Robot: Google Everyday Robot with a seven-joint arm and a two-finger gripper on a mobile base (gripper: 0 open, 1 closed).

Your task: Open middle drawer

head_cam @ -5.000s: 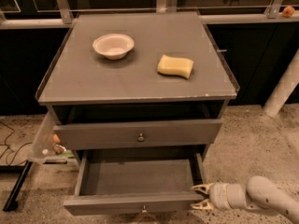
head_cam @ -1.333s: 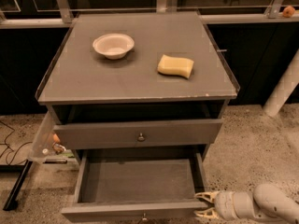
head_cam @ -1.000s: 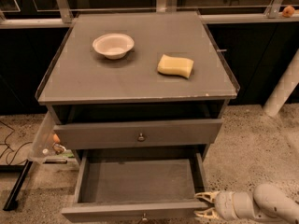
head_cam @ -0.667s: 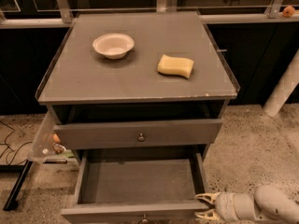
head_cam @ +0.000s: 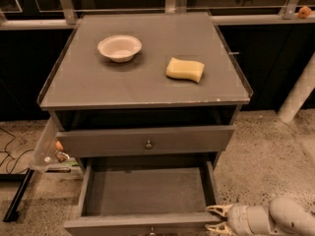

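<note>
The middle drawer [head_cam: 145, 191] is pulled out below the closed upper drawer [head_cam: 98, 141], and its plain grey inside is bare. Its front panel [head_cam: 123, 225] lies at the bottom edge of the view, with only the top of its knob [head_cam: 150, 229] showing. My gripper [head_cam: 215, 219] is at the right end of that front panel. Its two pale fingers are spread, one just behind the panel and one in front of it. The lowest drawer is out of view.
On the cabinet top [head_cam: 98, 82] stand a white bowl [head_cam: 119, 48] and a yellow sponge [head_cam: 185, 69]. The upper drawer has a round knob [head_cam: 148, 144]. A clear plastic bin is at the cabinet's left side. A white post [head_cam: 298, 95] stands at the right.
Since five seconds ago my gripper has moved toward the camera and the middle drawer has come out a little farther. Over the last second nothing has visibly moved.
</note>
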